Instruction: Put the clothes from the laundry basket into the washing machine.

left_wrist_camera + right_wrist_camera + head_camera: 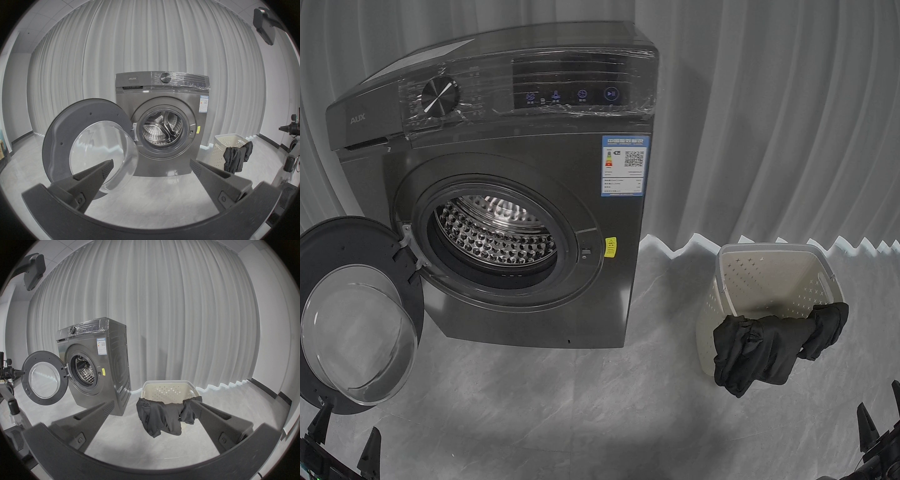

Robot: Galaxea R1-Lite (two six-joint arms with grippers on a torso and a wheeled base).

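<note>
- Head view, 10 o'clock: washing machine [506, 187] drum mouth [494, 234] stands open, straight-in access.
- 8 o'clock: door [356, 312] swung wide on the mouth's left, blocking approach from that side.
- 6 o'clock: bare floor [581, 400], an open lane between machine and laundry basket [775, 275].
- 4 o'clock: basket top open; black clothes [762, 350] drape over its near rim.
- 12 to 2 o'clock: curtain [769, 125] closes the back.

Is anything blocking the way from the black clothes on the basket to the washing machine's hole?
Nothing visible does. The black clothes hang over the rim of the laundry basket. The door of the washing machine is swung wide open on the far side from the basket, and bare floor lies between them.
</note>
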